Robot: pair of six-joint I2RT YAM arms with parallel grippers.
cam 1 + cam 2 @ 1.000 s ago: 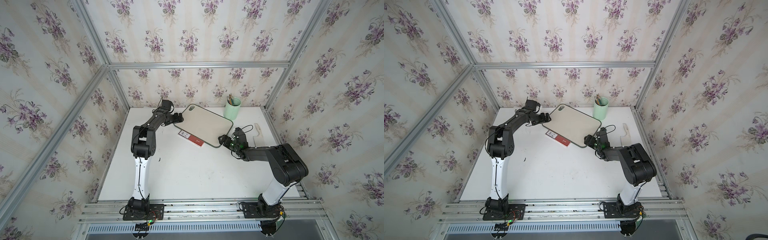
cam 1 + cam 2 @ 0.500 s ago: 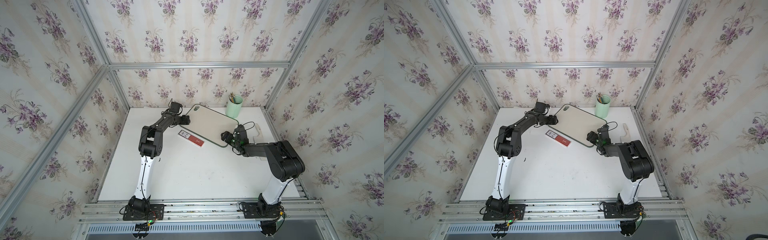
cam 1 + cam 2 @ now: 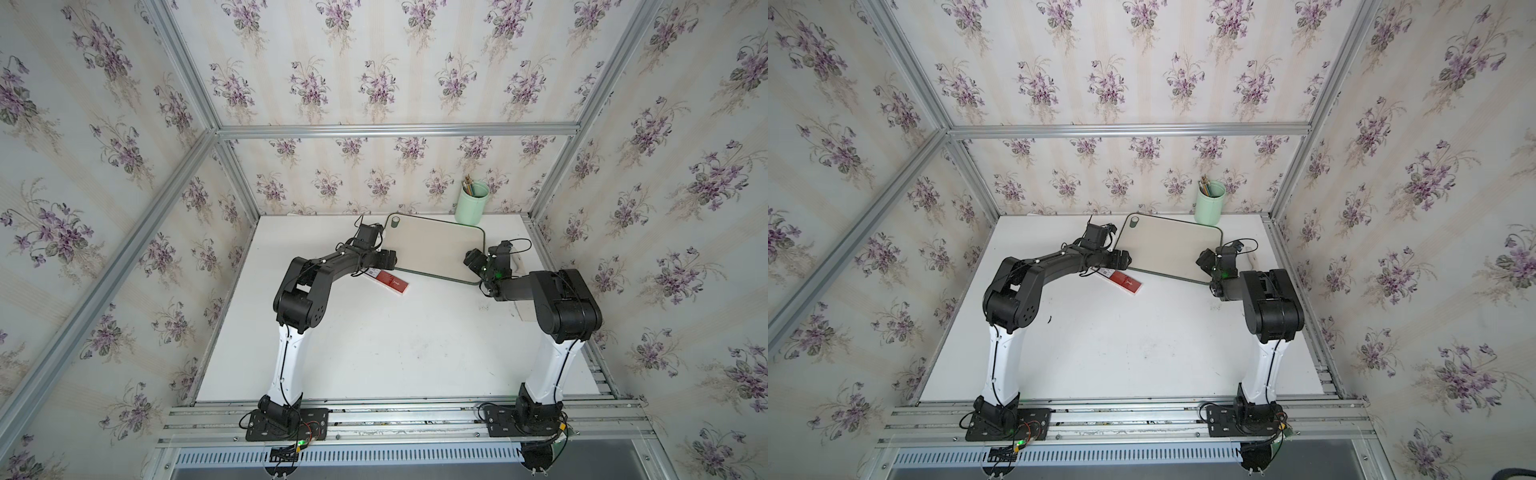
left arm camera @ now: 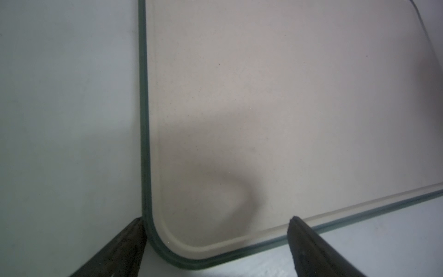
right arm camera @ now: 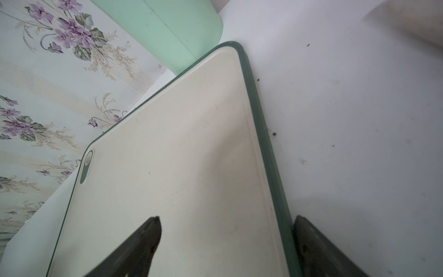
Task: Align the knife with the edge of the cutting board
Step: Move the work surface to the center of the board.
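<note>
Toward the back of the white bench [image 3: 374,353], the beige rectangular cutting board [image 3: 432,245] with rounded corners and a thin dark green rim is lying flat. Its far right corner is sitting just beside a mint-green plastic cup [image 3: 471,205] of coloured pencils. The left end effector [image 4: 217,218] is straddling the board's near left corner with its jaws wide, one finger touching the rim from outside and the other hanging over the near edge. The right end effector [image 5: 227,217] is also spread wide and gripping nothing: one finger is hovering over the board's face, the other is sitting on the bench close against the right rim. The white cleaver-style knife [image 3: 1251,257] is lying on the bench beyond that end effector, near the board's right edge but apart from it, and is largely hidden.

By my reading, the board is being squared up first. Doing that well is calling for low, even contact on the rim from both sides, so the board slides rather than pivots and stops short of the cup. The flat red rectangular box [image 3: 388,281] with a white label, lying beside the near left corner, is best left alone.

Dark specks are dotting the bench. Purple-flowered wallpaper [image 3: 374,62] and an aluminium frame [image 3: 395,130] are enclosing the cell.
</note>
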